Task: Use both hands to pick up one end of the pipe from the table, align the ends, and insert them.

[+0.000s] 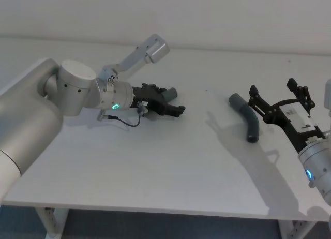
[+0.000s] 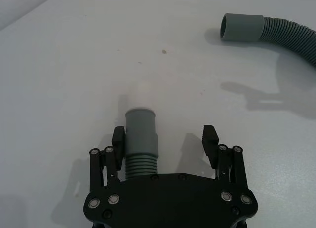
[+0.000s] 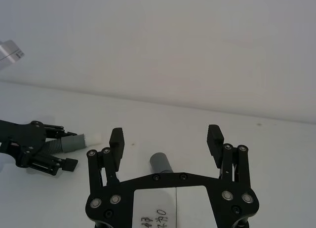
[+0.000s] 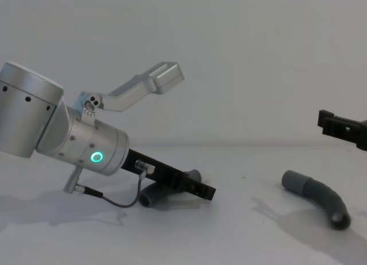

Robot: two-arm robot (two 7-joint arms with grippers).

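Observation:
One pipe piece [image 2: 141, 139] lies on the table [image 1: 170, 166] between the fingers of my left gripper [image 2: 164, 139], which is open. Its grey cuff with a whitish tip [image 2: 147, 91] points away from the palm and rests against one finger; the other finger stands apart. In the head view this left gripper [image 1: 170, 102] is low over the table at centre left. The second pipe piece [image 1: 247, 117] lies at the right, its plain wider cuff [image 1: 237, 100] towards the middle. My right gripper [image 1: 271, 87] hovers open just right of it, holding nothing.
The table's far edge meets a plain white wall. A silver bracket [image 1: 147, 50] on the left arm sticks up above the gripper. A thin black cable [image 4: 112, 201] hangs under the left wrist. The front edge of the table [image 1: 155, 210] runs below.

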